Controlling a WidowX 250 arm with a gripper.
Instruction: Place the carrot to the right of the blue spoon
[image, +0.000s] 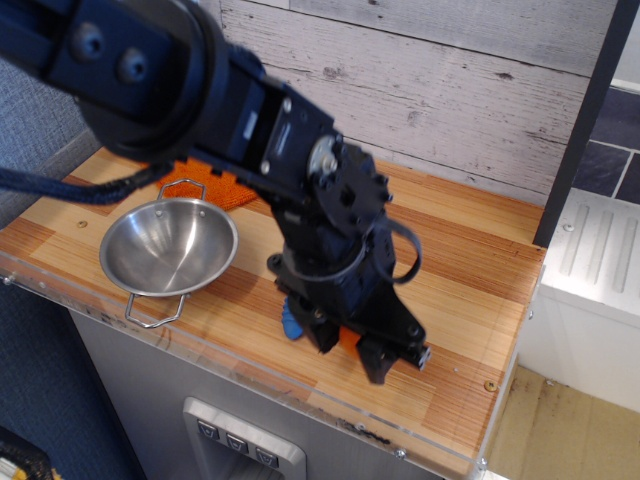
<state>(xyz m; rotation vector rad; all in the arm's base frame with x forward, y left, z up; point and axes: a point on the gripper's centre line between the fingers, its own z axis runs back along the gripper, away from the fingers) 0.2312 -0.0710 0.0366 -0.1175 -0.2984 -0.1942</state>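
Carrot (347, 338) sits clamped in my gripper (350, 352), low beside the blue spoon (290, 325); I'd touch down gently before opening the jaws

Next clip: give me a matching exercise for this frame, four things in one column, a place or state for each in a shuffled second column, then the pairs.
Things
1. steel bowl
2. blue spoon
3. carrot
4. orange cloth

Places or states
A. sliver of orange between the end effector fingers
B. near the back, mostly hidden behind the arm
C. only its handle tip shows, left of the end effector
D. empty, at the table's left front

Pairs: 1-D, 2-C, 3-A, 4-B
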